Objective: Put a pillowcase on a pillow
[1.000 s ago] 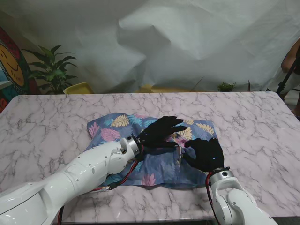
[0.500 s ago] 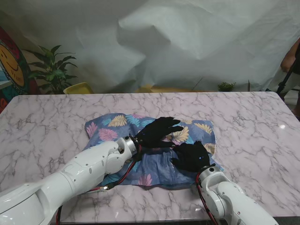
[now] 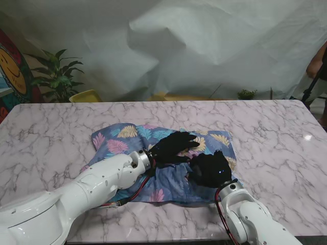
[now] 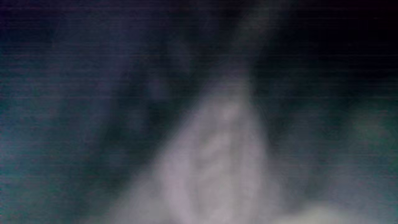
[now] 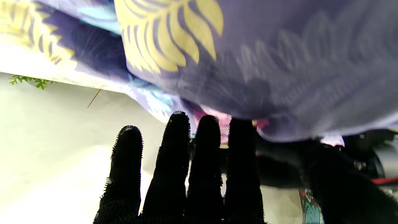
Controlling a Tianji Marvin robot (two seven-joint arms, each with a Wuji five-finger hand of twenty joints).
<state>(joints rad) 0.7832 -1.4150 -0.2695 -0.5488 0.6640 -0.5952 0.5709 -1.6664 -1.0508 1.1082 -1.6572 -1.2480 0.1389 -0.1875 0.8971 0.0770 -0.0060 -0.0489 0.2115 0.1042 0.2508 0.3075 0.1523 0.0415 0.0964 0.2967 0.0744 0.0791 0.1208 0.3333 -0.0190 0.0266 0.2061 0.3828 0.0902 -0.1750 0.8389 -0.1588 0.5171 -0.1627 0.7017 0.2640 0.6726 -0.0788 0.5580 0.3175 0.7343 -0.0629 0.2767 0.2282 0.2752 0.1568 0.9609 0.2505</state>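
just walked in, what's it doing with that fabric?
Both black-gloved hands are on a blue leaf-print pillowcase lying on the marble table. The left hand rests flat on the middle of the cloth; the right hand's fingers are near the middle too. The right wrist view shows fingers extended against the fabric. The left wrist view is too blurred to read. No pillow is discernible.

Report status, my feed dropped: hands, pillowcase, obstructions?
Left hand spread flat on pillowcase. Right hand over it, fingers near its middle, grip unclear. Pillow not visible. Nothing in the way.
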